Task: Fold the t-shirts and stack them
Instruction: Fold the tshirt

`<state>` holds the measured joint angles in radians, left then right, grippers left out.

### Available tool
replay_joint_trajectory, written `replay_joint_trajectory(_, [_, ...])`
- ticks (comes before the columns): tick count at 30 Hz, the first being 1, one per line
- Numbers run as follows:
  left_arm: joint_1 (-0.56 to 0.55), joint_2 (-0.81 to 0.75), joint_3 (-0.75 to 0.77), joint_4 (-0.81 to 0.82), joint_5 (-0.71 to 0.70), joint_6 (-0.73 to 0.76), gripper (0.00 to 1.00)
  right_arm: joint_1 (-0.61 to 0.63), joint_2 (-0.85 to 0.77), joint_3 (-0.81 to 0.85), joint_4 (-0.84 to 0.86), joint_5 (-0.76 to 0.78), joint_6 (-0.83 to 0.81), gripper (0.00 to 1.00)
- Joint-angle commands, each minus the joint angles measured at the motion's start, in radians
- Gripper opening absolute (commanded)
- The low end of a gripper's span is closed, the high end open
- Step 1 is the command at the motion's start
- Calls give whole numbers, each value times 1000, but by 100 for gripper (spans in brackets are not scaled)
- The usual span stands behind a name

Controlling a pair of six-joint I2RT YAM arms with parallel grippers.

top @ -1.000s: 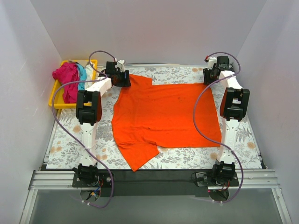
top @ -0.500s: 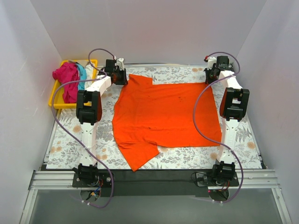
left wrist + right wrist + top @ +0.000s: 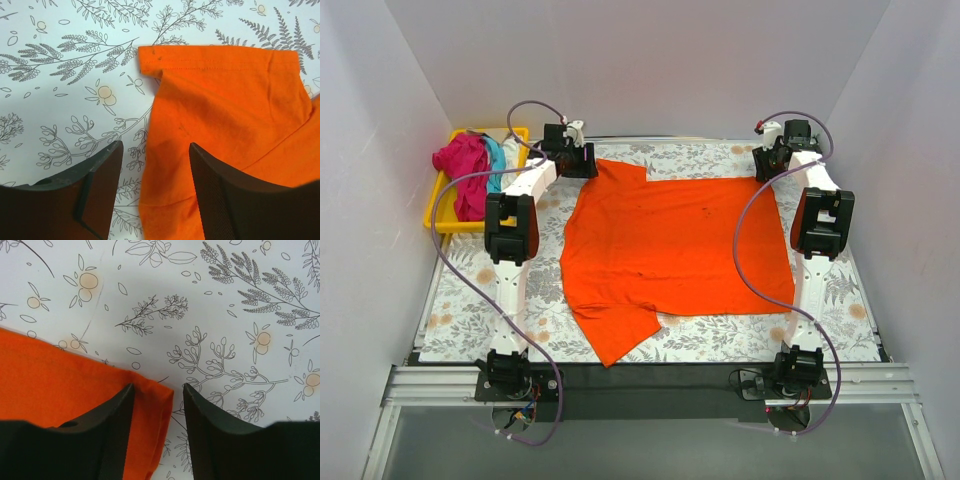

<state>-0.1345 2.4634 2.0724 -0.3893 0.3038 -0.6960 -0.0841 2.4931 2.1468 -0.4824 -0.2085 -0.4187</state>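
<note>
We see the orange t-shirt point(image 3: 670, 250) spread flat on the floral-printed table point(image 3: 460, 300), one sleeve toward the near edge. Our left gripper point(image 3: 155, 150) hangs over the far left sleeve, its fingers parted with the sleeve's edge lying between them, nothing pinched. Our right gripper point(image 3: 158, 390) stands likewise parted astride the shirt's far right corner, holding nothing. A magenta t-shirt point(image 3: 465, 170), a teal t-shirt point(image 3: 496, 158) and a white t-shirt point(image 3: 512, 150) lie bunched in the yellow tray point(image 3: 445, 225) at the far left.

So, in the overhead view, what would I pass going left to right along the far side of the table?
Yellow tray holding a heap of t-shirts → left gripper → orange t-shirt → right gripper.
</note>
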Motion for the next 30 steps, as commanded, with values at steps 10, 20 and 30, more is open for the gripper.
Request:
replay_joint_trajectory(10, [3,100,176,110,100,-103,58,-3,-10,19,-13,26,-23,39])
replay_joint_trajectory(20, [3,147,196,155,84,-135,60,-3,6,54,-12,-2,27,43])
replay_joint_trajectory(30, [-2,180,213,173,54,-149,56,-9,16,65,-2,1,54,27])
